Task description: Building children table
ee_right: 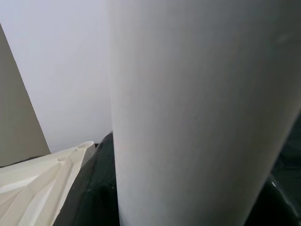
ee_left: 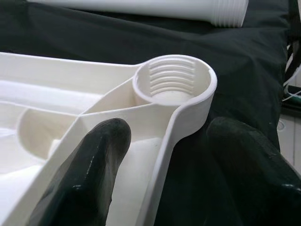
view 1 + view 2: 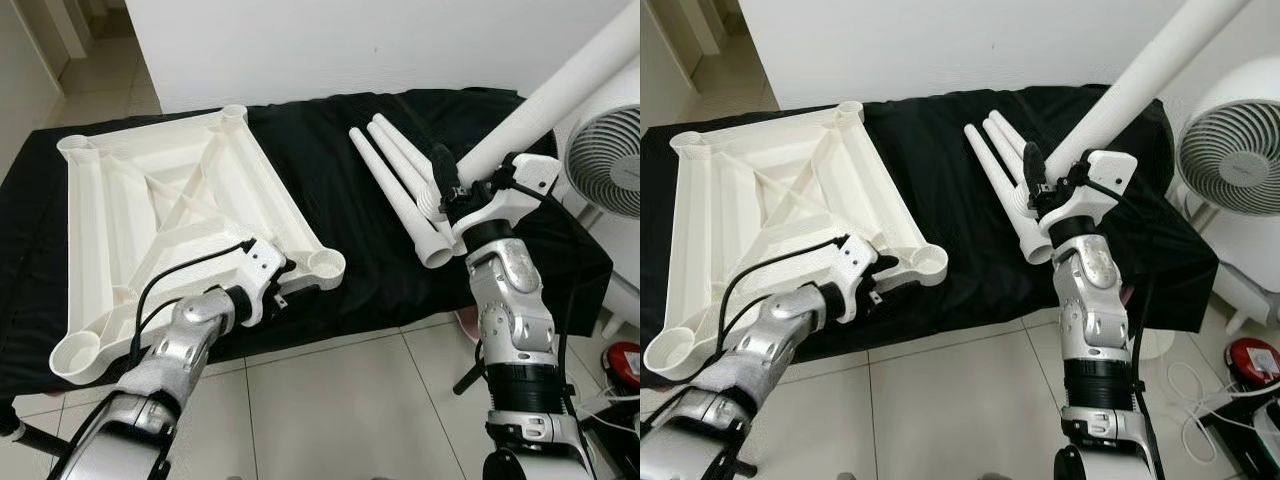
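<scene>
Nearest the camera, the left gripper (image 3: 285, 283) straddles the front rim of the white tabletop (image 3: 150, 210), one black finger (image 2: 89, 169) inside the rim and one outside, beside the threaded corner socket (image 2: 175, 80); the fingers bracket the rim, but I cannot tell whether they press on it. That tabletop lies upside down on the left half of the black-covered bench (image 3: 340, 260), its near right corner close to the front edge. Toward the bench's right edge, the right gripper (image 3: 1038, 180) is clamped on a white table leg (image 3: 1140, 75) held slanting up and away to the right, above three more legs (image 3: 1005, 175) lying side by side on the cloth, with a white fan (image 3: 1230, 160) beyond the right edge.
</scene>
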Motion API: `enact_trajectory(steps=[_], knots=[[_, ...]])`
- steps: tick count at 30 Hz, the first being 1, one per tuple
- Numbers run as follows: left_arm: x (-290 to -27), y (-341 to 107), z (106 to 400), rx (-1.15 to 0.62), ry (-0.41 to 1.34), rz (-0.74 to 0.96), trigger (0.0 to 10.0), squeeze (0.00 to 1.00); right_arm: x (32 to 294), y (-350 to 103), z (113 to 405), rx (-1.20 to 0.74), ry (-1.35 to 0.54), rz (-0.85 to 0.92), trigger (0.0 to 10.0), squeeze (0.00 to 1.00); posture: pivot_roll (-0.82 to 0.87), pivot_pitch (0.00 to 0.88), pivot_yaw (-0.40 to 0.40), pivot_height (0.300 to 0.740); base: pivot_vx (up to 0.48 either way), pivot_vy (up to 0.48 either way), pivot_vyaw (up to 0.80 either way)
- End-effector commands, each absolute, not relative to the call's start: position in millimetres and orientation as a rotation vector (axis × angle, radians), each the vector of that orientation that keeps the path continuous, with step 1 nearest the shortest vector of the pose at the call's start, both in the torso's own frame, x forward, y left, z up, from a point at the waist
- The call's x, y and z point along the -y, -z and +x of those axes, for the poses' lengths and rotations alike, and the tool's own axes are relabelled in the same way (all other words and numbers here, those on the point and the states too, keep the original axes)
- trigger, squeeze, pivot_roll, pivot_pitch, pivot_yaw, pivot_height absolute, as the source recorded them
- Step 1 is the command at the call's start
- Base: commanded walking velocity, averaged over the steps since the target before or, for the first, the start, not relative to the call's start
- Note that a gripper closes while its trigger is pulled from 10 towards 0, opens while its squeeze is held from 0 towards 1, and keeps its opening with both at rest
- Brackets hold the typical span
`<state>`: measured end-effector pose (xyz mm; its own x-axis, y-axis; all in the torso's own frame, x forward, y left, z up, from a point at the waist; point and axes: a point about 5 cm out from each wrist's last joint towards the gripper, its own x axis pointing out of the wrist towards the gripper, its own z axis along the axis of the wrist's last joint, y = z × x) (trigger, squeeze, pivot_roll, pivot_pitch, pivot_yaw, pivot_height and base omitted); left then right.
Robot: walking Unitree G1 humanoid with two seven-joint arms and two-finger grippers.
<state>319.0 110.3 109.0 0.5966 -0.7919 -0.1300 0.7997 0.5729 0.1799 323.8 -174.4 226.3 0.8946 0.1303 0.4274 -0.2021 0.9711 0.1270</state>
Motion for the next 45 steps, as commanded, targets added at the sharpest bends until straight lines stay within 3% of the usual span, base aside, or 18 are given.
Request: enact_trajectory(steps=[1,6,8,12,15,25,34,45], knots=[[-115,-114,318,-0.006,0.901,0.246,10.0,0.0,171,-228,323,0.444,-0.184,0.163,10.0,0.0,-0.14,0.0,0.051,0.74,0.0,0.0,0.0],[-124,-122,314,0.025,0.89,0.257,10.0,0.0,170,-223,323,0.429,-0.186,0.159,10.0,0.0,-0.12,0.0,0.052,0.74,0.0,0.0,0.0],[-140,-132,310,0.054,0.851,0.283,10.0,0.0,169,-215,324,0.397,-0.17,0.155,10.0,0.0,-0.1,0.0,0.05,0.74,0.0,0.0,0.0],[-167,-138,308,0.038,0.703,0.196,10.0,0.0,162,-202,324,0.344,-0.141,0.119,10.0,0.0,-0.1,0.0,0.049,0.74,0.0,0.0,0.0],[-171,-138,307,0.036,0.68,0.167,10.0,0.0,160,-199,324,0.335,-0.139,0.11,10.0,0.0,-0.09,0.0,0.045,0.74,0.0,0.0,0.0],[-212,-147,313,0.094,0.321,0.052,10.0,0.0,161,-182,322,0.272,-0.11,0.099,10.0,0.0,-0.07,0.0,0.018,0.74,0.0,0.0,0.0],[-207,-155,322,0.141,0.162,-0.063,10.0,0.0,160,-168,314,0.268,-0.058,0.046,10.0,0.0,-0.07,0.0,0.011,0.74,0.0,0.0,0.0],[-175,-153,314,0.151,0.216,-0.102,10.0,0.0,146,-162,296,0.312,-0.079,0.031,10.0,0.0,-0.08,0.0,0.015,0.74,0.0,0.0,0.0]])
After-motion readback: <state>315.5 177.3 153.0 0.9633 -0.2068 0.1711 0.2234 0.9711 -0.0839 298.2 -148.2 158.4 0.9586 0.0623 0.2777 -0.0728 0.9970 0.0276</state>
